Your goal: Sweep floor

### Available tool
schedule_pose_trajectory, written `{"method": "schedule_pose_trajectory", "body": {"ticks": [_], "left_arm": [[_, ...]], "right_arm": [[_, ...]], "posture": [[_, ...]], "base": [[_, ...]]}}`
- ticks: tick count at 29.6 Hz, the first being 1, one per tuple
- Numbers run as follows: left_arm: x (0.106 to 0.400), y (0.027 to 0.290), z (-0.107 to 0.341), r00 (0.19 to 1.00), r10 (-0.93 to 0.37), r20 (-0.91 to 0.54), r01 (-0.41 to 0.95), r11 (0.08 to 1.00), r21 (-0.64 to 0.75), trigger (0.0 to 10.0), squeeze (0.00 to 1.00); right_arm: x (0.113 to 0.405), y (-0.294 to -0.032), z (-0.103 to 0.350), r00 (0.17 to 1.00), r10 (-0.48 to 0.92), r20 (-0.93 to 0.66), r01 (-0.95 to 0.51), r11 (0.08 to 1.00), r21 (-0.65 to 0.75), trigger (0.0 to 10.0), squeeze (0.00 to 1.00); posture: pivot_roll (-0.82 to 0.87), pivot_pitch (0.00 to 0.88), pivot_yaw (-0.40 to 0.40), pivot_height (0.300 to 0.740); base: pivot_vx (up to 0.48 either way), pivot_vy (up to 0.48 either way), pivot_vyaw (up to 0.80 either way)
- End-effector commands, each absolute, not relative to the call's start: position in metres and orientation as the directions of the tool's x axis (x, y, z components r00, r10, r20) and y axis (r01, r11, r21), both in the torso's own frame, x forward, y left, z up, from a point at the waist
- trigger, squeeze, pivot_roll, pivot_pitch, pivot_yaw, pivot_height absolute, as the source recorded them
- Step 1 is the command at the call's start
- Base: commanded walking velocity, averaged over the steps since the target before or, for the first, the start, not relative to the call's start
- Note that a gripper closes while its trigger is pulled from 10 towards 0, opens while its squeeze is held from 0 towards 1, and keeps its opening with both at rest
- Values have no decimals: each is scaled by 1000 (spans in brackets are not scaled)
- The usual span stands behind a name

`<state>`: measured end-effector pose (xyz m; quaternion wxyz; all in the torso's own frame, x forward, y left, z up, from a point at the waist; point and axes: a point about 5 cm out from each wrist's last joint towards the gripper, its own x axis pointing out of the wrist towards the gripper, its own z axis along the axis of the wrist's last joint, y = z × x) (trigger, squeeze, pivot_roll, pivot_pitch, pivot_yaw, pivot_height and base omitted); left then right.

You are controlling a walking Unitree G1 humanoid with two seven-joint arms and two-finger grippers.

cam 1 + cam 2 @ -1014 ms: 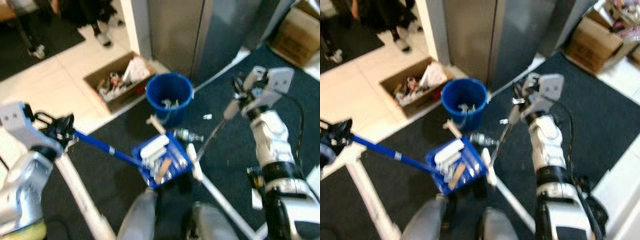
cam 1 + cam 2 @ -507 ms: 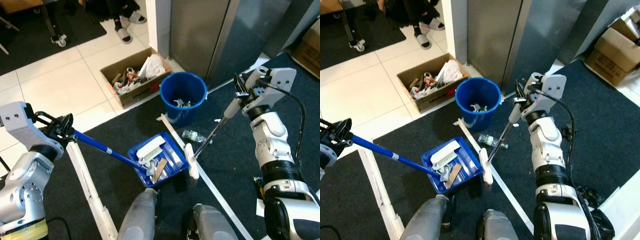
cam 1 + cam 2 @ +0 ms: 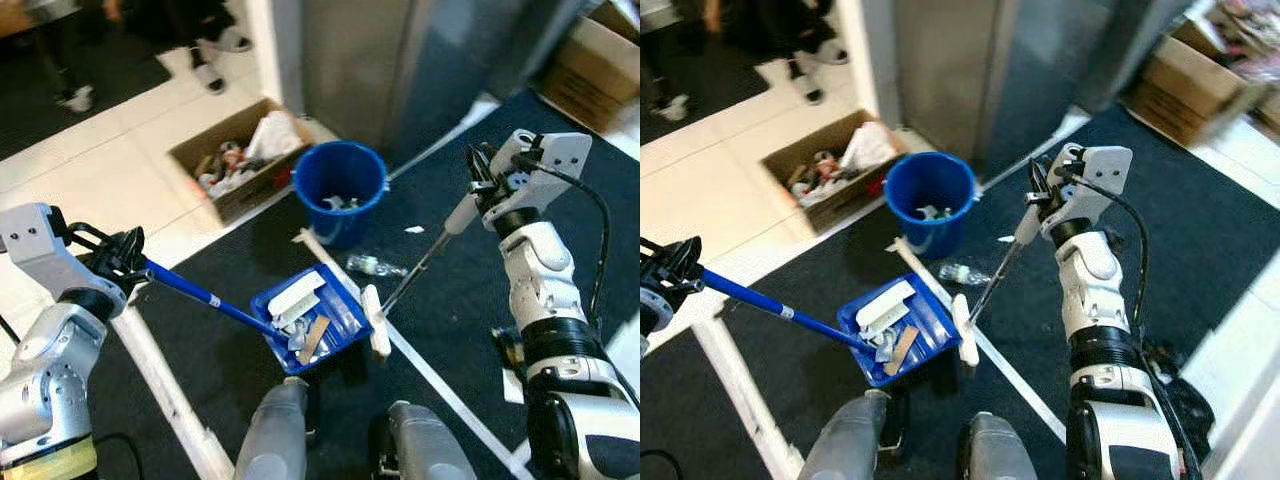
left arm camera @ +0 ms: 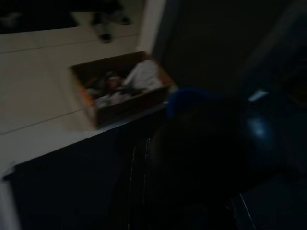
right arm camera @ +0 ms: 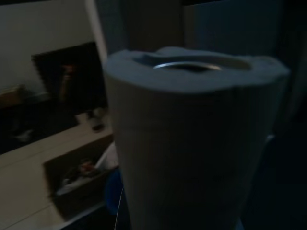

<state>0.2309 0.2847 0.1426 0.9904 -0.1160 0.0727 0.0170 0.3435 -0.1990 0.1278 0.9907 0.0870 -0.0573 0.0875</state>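
Closest to the camera, the robot's two grey legs stand on the dark carpet, which is crossed by strips of white tape. Just ahead of the legs lies the blue dustpan, loaded with white scraps and a tan wooden piece. Its long blue handle runs up toward the robot's left, where the left gripper is clamped around the handle's upper end. Touching the dustpan's right edge is the white broom head, resting on the carpet. The broom's thin dark shaft slants up to a grey grip sleeve, and the right gripper is closed on that sleeve; in the right wrist view the pale broom grip stands right before the lens.

A little farther on, a crushed clear plastic bottle lies on the carpet between the dustpan and the blue bucket, and a small white scrap lies beside it to the right. The bucket stands upright at the carpet's edge with some pale rubbish inside. Beyond it, on the cream tile floor, sits an open cardboard box full of mixed waste; it appears dimly in the left wrist view. Behind the bucket rises a grey metal cabinet. Another cardboard box sits at the far right, and a person's feet stand on the far tiles.
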Motion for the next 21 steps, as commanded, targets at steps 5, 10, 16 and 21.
{"method": "schedule_pose_trajectory", "body": {"ticks": [5,10,16,21], "left_arm": [[234,287,154,995,37,-92,-53,981,-185,10000,0],[245,281,182,999,49,2,-48,993,-105,10000,0],[257,275,223,993,24,119,-18,999,-50,10000,0],[263,269,241,986,-5,169,9,1000,-26,10000,0]], "right_arm": [[345,-199,133,974,165,153,-189,969,157,10000,0],[345,-197,134,972,173,159,-198,968,157,10000,0],[346,-195,139,967,181,180,-210,965,157,10000,0],[346,-195,141,965,181,188,-211,965,158,10000,0]], "posture": [[68,50,3,740],[71,51,2,740],[71,52,2,740],[71,54,9,740]], "base": [[0,0,0],[0,0,0],[0,0,0],[0,0,0]]}}
